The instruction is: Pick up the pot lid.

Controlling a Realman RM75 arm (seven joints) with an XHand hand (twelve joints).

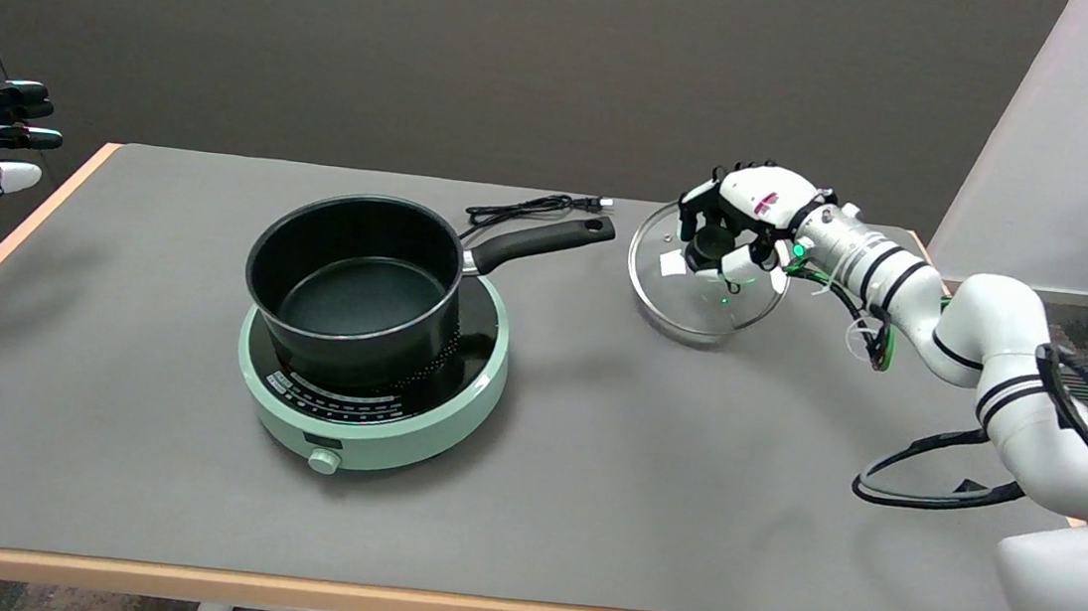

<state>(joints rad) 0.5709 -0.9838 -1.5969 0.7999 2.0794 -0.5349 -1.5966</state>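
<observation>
The lid [702, 291] was clear glass, round, with a black knob and a small white tag on it. It sat tilted at the table's far right, well apart from the pot.

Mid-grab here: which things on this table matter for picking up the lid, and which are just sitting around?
For the job:
- glass pot lid, far right of the table
- right hand, fingers around the lid's knob

Lying about:
- black pot
- green hotplate under it
- power cord

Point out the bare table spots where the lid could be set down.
Bare table stretches between the green cooktop and the right arm, and along the near edge. Also left of the pot. Crowded: behind the pot handle, where the black cord lies, and around the lid under the right hand.
</observation>
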